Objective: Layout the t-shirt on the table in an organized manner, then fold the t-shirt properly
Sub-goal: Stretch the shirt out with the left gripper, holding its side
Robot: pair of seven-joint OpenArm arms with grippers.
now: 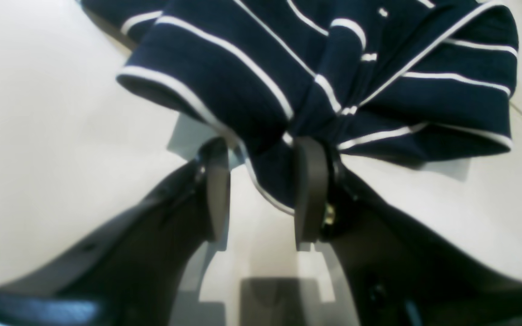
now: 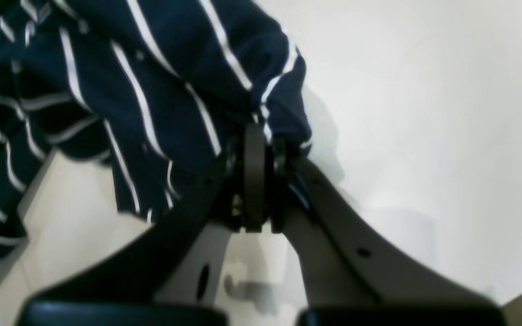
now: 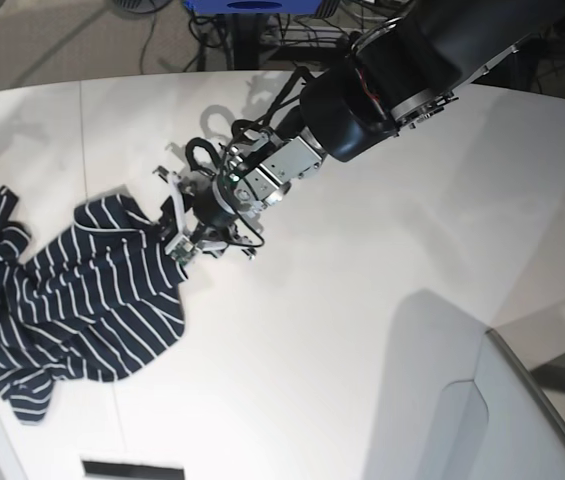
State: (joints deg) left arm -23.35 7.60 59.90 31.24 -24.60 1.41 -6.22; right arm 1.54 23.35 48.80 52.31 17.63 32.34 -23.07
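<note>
The navy white-striped t-shirt lies crumpled on the left part of the white table, one edge drawn up to a peak at my left gripper. In the left wrist view that gripper stands open. A flap of the t-shirt hangs between its jaws and bunches against the right finger, with the table showing through the gap. My right gripper is shut on a bunched edge of the t-shirt above the table. The right arm barely shows in the base view.
The left arm reaches in from the back right across the table. Cables and a blue stand sit beyond the far edge. A white raised panel fills the front right corner. A dark slot lies at the front edge.
</note>
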